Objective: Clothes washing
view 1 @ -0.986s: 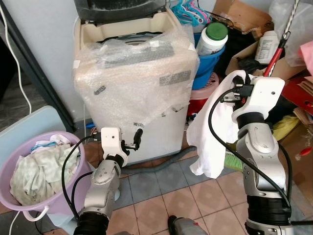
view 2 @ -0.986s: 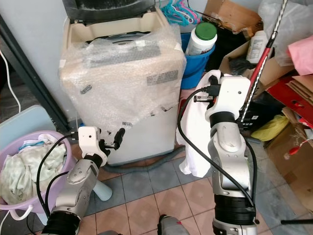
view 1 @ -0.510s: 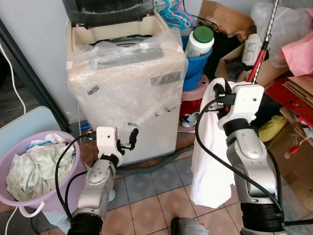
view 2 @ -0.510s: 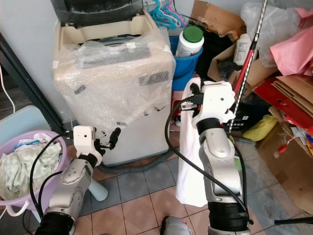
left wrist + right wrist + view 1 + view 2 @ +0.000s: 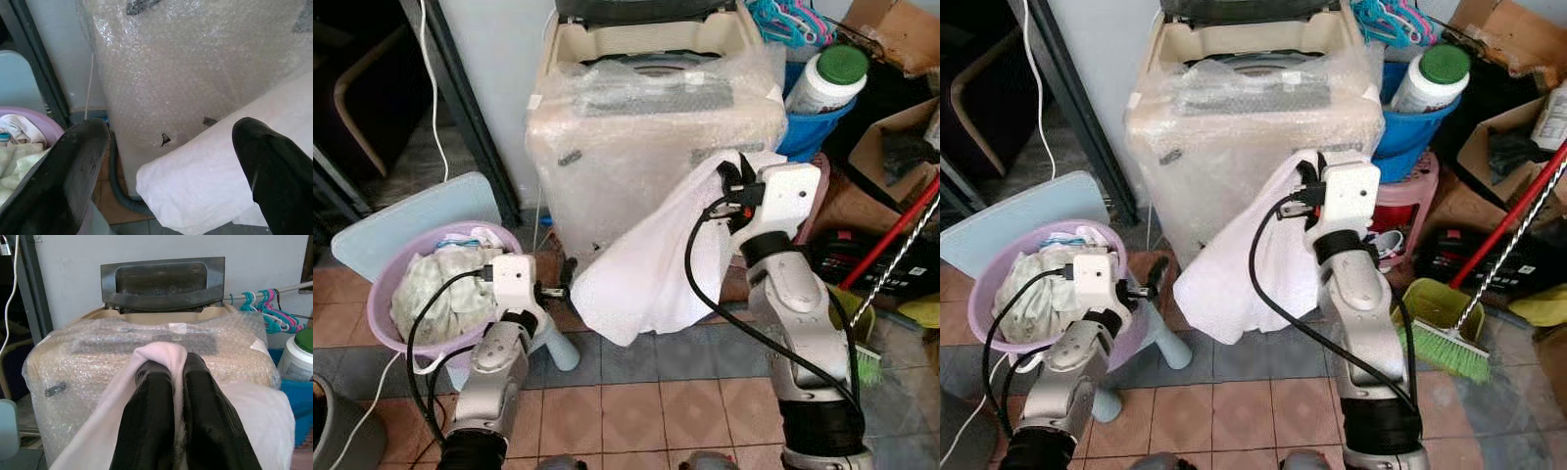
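A top-loading washing machine [image 5: 651, 108] wrapped in bubble wrap stands against the wall with its dark lid [image 5: 161, 281] raised. My right gripper [image 5: 734, 176] is shut on a white cloth [image 5: 646, 264] and holds it up in front of the machine; the cloth swings out to the left. The pinched fold [image 5: 166, 355] shows between the black fingers [image 5: 146, 411]. My left gripper [image 5: 563, 291] is open, low beside a purple basin [image 5: 386, 304] full of pale clothes [image 5: 440, 289]. Its fingers [image 5: 73, 166] frame the machine's lower front and the cloth's edge [image 5: 205, 186].
A blue bucket [image 5: 813, 132] with a white green-capped jug [image 5: 827, 78] and coloured hangers [image 5: 783, 15] stand right of the machine. A red broom [image 5: 1489, 255], cardboard boxes [image 5: 891, 137] and clutter crowd the right. A pale blue stool [image 5: 401, 211] sits by the basin.
The camera has swung left and nearer, so the machine now sits centred. The cloth, hanging straight down before, now flares out leftward across the machine's front, close to my left gripper.
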Robot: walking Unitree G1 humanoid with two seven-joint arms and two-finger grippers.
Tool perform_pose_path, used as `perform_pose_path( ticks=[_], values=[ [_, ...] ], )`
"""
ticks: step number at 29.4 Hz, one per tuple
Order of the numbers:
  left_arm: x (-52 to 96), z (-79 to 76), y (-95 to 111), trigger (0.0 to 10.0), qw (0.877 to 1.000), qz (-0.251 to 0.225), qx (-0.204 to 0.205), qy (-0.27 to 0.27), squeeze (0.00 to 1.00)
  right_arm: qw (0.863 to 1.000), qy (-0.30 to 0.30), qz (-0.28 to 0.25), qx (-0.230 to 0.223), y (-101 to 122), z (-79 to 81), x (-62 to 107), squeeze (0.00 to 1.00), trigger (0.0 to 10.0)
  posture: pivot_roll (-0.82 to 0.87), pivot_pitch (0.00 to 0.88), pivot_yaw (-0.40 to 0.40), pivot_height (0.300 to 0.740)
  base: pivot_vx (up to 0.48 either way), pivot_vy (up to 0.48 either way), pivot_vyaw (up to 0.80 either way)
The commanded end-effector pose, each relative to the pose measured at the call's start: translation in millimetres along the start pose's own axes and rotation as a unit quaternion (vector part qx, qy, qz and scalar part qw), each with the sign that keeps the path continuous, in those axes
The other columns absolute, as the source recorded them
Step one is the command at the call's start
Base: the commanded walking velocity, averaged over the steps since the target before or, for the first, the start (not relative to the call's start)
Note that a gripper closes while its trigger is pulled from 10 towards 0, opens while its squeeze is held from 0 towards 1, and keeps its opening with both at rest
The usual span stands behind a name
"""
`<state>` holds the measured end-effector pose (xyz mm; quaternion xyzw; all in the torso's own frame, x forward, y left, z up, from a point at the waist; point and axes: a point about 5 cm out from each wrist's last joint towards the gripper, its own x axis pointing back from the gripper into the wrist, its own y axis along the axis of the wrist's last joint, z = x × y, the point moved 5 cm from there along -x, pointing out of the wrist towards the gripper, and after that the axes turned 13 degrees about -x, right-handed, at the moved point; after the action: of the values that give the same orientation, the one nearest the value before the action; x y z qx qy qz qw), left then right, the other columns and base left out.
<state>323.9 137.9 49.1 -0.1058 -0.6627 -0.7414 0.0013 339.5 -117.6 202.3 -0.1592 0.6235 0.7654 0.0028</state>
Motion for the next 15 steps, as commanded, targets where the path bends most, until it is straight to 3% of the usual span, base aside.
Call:
perform_pose_path(
  ticks=[1,15],
  values=[
    [-1.4,-8.9,5.9,10.0,1.0,-0.008,-0.003,-0.01,0.0,1.0,-0.013,-0.025,0.01,12.8,-8.4,1.0,0.0,10.0,-0.13,0.055,0.078,0.74,0.368,0.0,0.0],
    [-0.2,-9.9,4.9,10.0,1.0,-0.006,-0.003,-0.011,0.0,0.999,0.013,-0.026,0.027,14.0,-1.5,0.0,0.0,10.0,-0.13,0.06,0.075,0.74,0.368,0.0,0.0]
  ],
)
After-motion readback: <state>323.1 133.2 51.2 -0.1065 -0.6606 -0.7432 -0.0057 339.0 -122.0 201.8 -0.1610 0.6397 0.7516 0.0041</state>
